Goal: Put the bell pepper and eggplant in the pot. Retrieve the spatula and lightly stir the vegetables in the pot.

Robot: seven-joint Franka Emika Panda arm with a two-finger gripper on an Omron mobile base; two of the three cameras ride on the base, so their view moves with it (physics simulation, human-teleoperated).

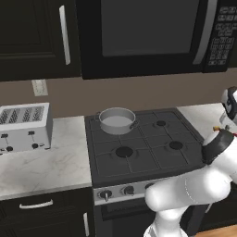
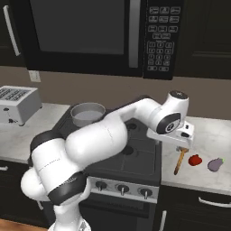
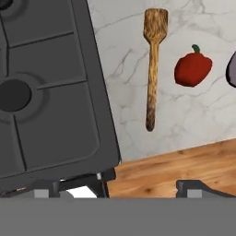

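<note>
Red bell pepper point(image 3: 192, 69) between wooden spatula point(image 3: 153, 64) and purple eggplant point(image 2: 215, 164) on counter; silver pot point(image 1: 117, 120) on rear-left burner.

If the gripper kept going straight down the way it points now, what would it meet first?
Most likely bare marble counter: the open gripper looks down beside the stove, with the spatula and bell pepper lying further up the hand view. Depth is unclear, so this is approximate.

In my hand view the eggplant point(image 3: 232, 69) is cut by the right edge, a dark sliver; in my right base view my wrist covers the top of the spatula point(image 2: 179, 162); the pot point(image 2: 87, 113) stands partly behind my arm, its handles hidden there.
</note>
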